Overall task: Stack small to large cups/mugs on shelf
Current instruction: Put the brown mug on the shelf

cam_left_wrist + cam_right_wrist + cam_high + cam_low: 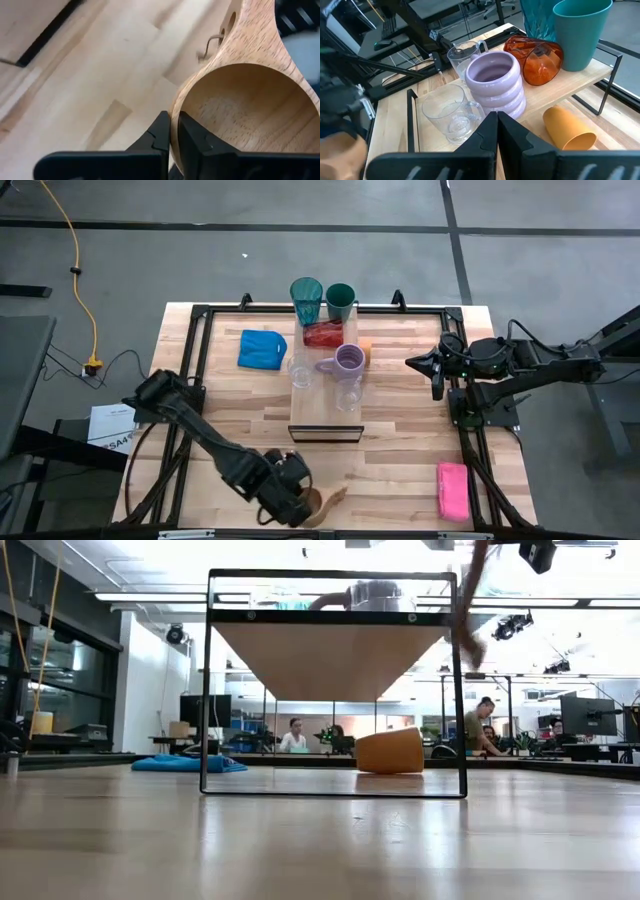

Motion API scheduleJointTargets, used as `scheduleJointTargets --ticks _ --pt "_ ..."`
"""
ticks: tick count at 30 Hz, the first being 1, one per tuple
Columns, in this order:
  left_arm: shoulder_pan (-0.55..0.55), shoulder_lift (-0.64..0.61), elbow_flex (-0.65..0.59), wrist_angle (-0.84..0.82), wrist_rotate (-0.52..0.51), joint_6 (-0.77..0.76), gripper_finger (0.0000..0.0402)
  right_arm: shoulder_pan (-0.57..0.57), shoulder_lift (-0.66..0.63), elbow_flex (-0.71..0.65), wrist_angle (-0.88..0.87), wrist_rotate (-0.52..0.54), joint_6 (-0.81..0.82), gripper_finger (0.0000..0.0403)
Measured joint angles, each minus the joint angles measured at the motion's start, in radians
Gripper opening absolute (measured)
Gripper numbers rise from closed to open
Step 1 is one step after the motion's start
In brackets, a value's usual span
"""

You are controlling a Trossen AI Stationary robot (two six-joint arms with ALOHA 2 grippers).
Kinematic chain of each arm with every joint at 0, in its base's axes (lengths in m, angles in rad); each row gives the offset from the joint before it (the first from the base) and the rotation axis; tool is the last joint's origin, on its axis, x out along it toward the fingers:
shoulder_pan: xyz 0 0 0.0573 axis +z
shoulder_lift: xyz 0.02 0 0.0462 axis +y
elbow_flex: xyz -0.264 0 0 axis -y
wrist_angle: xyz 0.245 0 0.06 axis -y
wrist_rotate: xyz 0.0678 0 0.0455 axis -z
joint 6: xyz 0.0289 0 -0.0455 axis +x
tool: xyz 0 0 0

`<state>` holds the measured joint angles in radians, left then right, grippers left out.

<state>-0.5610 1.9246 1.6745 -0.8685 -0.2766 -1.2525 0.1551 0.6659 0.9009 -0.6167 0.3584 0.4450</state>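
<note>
**Left claw clamps the wooden mug at the near edge**

The surface (400, 430) carries the shelf (325, 405) at its middle, running front to back. On the shelf stand the teal tumbler (306, 301), the dark green cup (340, 302), the red cup (323, 334) on its side, the lavender mug (347, 362) and two clear glasses (302, 370). The orange cup (390, 751) lies on its side beside the shelf. Down at the near edge, the left claw (300, 505) pinches the tan mug (240, 110) by the rim, one finger inside, one outside. The right claw (428, 366) hovers just right of the shelf, fingers pressed together, holding nothing.
</note>
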Motion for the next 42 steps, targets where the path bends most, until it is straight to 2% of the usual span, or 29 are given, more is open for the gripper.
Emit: scheduleJointTargets --ticks 5,8,12,16,27,31,36,42 --pt "-0.013 -0.114 0.000 -0.082 0.002 0.094 0.0004 0.000 0.000 0.000 0.000 0.000 0.001 0.0000" --pt "-0.002 -0.197 0.000 -0.183 -0.065 0.071 0.0002 0.000 0.000 0.000 0.000 0.000 0.003 0.0000" --pt "0.037 -0.295 0.000 -0.302 -0.120 0.079 0.0002 0.000 0.000 0.000 0.000 0.000 0.003 0.0000" --pt "0.103 -0.356 0.000 -0.338 -0.138 0.167 0.0001 0.000 0.000 0.000 0.000 0.001 0.005 0.0000" --pt "0.297 -0.381 0.000 -0.368 -0.162 0.464 0.0000 0.000 0.000 0.000 0.001 0.003 0.029 0.0000" --pt "0.324 -0.380 0.000 -0.395 -0.172 0.540 0.0000 0.000 0.000 0.000 0.001 0.007 0.030 0.0000" --pt "0.335 -0.370 0.000 -0.399 -0.237 0.613 0.0000 0.000 0.000 0.000 0.001 0.008 0.030 0.0000" --pt "0.345 -0.348 0.000 -0.389 -0.238 0.699 0.0000 0.000 0.000 0.000 0.001 0.009 0.030 0.0000"
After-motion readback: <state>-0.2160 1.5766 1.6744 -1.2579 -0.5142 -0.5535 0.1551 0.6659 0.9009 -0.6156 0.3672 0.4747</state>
